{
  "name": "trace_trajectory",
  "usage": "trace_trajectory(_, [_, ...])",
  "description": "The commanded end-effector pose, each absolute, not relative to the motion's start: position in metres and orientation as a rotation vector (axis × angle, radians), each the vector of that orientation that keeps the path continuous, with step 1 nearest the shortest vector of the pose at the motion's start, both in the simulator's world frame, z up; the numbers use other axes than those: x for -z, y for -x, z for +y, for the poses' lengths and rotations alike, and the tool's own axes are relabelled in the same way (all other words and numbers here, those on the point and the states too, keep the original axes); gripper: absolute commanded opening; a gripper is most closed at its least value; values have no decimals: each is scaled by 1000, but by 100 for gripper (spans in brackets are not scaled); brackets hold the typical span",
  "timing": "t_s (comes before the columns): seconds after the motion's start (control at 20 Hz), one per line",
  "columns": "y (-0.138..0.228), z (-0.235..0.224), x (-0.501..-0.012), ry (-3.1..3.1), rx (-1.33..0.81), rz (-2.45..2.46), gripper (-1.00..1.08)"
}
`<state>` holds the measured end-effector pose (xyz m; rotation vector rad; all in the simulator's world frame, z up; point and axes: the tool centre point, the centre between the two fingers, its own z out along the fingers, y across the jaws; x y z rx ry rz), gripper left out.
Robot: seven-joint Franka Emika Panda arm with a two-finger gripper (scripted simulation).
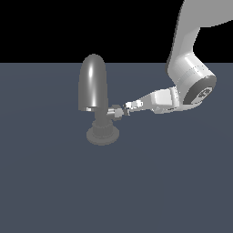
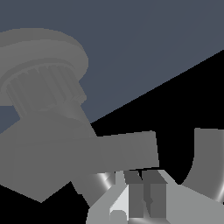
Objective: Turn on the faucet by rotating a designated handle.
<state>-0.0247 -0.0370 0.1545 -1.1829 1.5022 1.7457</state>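
Note:
The faucet point(image 1: 93, 82) is grey shiny metal, with a tall domed spout on a ribbed round base point(image 1: 103, 133). The handle point(image 1: 116, 111) is a short lever sticking out of the neck toward the exterior view's right. My gripper point(image 1: 129, 106) reaches in from that side, and its tips are at the handle's outer end. In the wrist view the handle point(image 2: 127, 151) is a grey bar just ahead of my gripper point(image 2: 141, 186). The two dark fingers point(image 2: 131, 197) lie side by side, shut, with nothing between them. The ribbed base point(image 2: 39, 83) shows beyond.
The faucet stands on a flat dark blue-grey floor point(image 1: 173, 182). My white arm point(image 1: 191, 82) comes down from the exterior view's upper right. A curved grey part of the faucet point(image 2: 205, 162) shows beside the fingers in the wrist view.

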Motion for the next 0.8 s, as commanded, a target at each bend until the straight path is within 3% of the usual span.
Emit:
trace_trajectory(0.0, [26, -37, -148, 1181, -1748, 1503, -100])
trace_trajectory(0.55, [39, -41, -78, 1156, -1773, 1523, -100])
trace_trajectory(0.6, [39, -41, -78, 1156, -1773, 1523, -100])
trace_trajectory(0.65, [21, -36, -121, 1215, -1730, 1463, -100])
trace_trajectory(0.75, [19, -36, -113, 1210, -1734, 1469, -100])
